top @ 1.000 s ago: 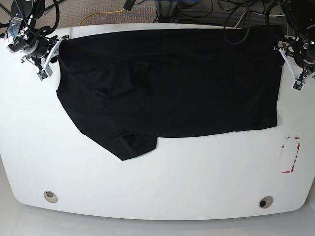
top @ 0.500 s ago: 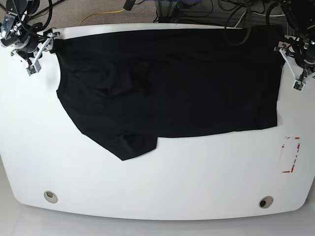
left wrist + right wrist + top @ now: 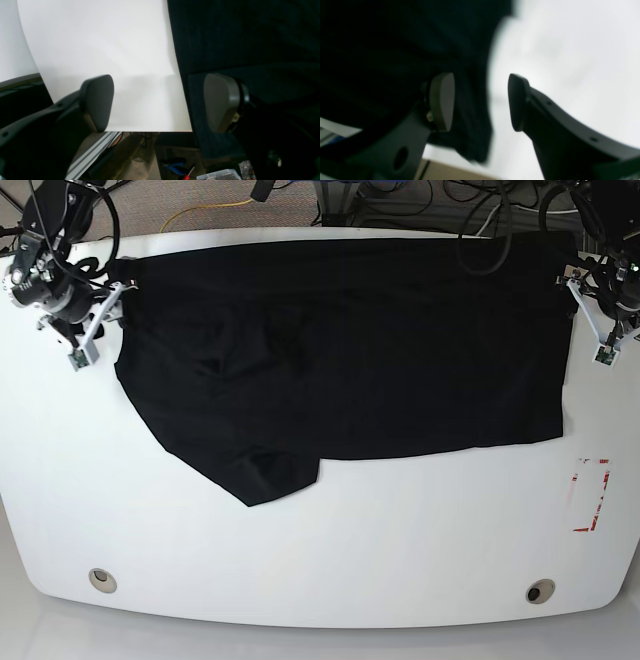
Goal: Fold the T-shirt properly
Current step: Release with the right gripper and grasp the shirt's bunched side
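Observation:
The black T-shirt (image 3: 350,350) lies spread flat across the back of the white table (image 3: 330,550), with one sleeve pointing toward the front left. My right gripper (image 3: 92,325) hovers at the shirt's back-left corner. In the right wrist view, blurred, this gripper (image 3: 480,102) stands open, and the edge of the T-shirt (image 3: 395,50) runs behind the gap. My left gripper (image 3: 602,325) sits at the shirt's right edge. In the left wrist view this gripper (image 3: 160,102) is open wide, one finger over the T-shirt (image 3: 245,37), the other over bare table.
A red-marked rectangle (image 3: 590,495) sits on the table's right side. Two round holes (image 3: 102,579) (image 3: 540,591) lie near the front edge. Cables run behind the table. The left wrist view shows the table's back edge (image 3: 150,130) with tools below it.
The right gripper swung back and to the left, drawing the shirt's corner slightly leftward, then came forward again beside the corner. The left gripper has not moved.

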`<state>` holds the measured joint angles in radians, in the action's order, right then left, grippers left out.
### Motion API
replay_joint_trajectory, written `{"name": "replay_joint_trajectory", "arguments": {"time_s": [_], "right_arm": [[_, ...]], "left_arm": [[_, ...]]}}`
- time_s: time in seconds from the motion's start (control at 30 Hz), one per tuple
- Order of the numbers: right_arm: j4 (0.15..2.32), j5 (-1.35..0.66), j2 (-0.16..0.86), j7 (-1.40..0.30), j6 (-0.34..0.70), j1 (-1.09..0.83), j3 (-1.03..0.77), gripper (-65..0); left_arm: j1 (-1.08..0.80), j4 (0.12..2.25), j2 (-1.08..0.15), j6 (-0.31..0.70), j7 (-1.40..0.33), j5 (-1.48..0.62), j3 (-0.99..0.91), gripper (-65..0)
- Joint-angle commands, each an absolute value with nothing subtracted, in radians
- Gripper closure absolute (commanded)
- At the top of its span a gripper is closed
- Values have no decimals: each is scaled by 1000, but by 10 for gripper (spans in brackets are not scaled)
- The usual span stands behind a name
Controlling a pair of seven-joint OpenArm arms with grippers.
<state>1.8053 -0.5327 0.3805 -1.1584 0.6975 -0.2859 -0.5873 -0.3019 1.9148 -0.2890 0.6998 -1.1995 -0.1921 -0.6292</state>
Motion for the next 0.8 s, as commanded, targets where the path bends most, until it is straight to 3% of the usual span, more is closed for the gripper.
{"name": "replay_joint_trajectory", "arguments": {"time_s": [0.0, 0.33, 0.77], "right_arm": [[1824, -547, 384, -1173, 698, -226, -545, -328], [1817, -538, 311, -1179, 698, -71, -334, -330], [1584, -536, 268, -1175, 698, 128, -321, -328]], "left_arm": [[-298, 1928, -305, 698, -1190, -188, -634, -528], [-302, 1928, -305, 698, -1190, -188, -636, -526], [-302, 1928, -286, 698, -1190, -188, -634, -525]]}}
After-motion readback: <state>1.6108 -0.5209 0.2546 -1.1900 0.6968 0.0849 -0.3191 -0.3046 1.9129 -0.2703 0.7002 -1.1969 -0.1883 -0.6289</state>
